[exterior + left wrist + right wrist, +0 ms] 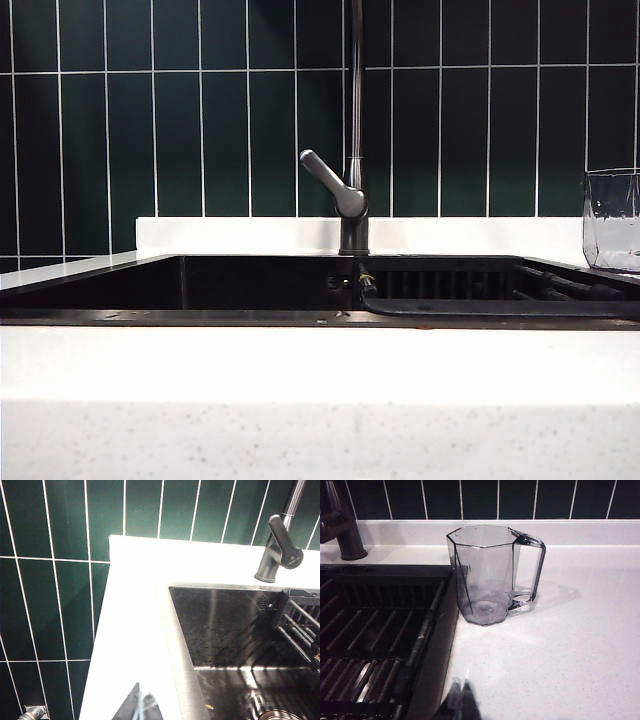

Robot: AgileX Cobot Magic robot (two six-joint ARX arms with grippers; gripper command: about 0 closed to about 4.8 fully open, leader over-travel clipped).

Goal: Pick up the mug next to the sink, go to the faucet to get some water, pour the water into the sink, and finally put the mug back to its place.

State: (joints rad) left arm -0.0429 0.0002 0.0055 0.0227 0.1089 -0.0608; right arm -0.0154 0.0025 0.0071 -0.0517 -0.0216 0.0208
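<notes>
Mug point(487, 575) upright, handle away from sink point(380, 630)

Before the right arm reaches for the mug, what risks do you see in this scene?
1. The mug is clear glass on the white counter, so its edges may be misjudged.
2. It stands close beside the sink rim; a nudge could tip it in.
3. The right gripper is shut, like the left gripper, and must open first.
</notes>
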